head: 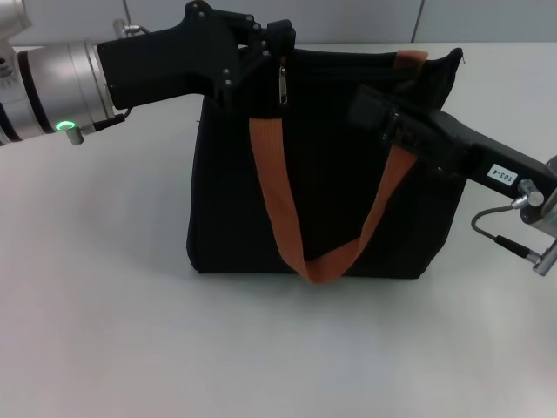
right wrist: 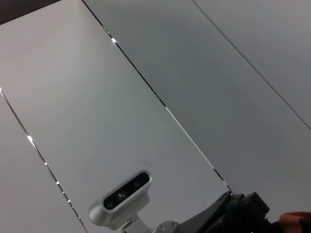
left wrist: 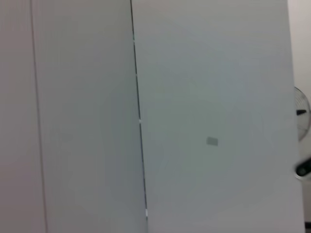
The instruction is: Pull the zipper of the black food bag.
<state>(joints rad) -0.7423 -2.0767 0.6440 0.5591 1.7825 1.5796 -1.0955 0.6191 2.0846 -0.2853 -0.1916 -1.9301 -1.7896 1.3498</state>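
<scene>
On my head camera the large boxy black fabric food bag (head: 322,209) stands upright at the middle of the white bench (head: 104,305), its top edge toward twelve o'clock. A long orange-brown webbing handle (head: 283,218) droops down the front face in a loop that reaches the bag's base at about six o'clock. The small silver-grey metal zipper pull (head: 282,85) hangs just below the top rim, at roughly eleven o'clock on the bag, right beside the top of the strap's left-hand leg.

My left tool (head: 271,45) comes in from nine o'clock on its silver arm and sits against the bag's top rim, directly above the pull tab. Its black fingers merge with the black fabric, but they are almost shut, gripping the bag's top rim.

My right tool (head: 370,109) reaches in from three o'clock and moves in front of the upper part of the bag near the strap's right-hand leg. Its tip is lost against the dark cloth, so I cannot tell its state.

The left wrist camera shows pale wall panels (left wrist: 209,97) and part of a fan at the right edge. The right wrist camera shows wall panels, a grey camera housing (right wrist: 124,196) and a sliver of orange strap at the edge.
</scene>
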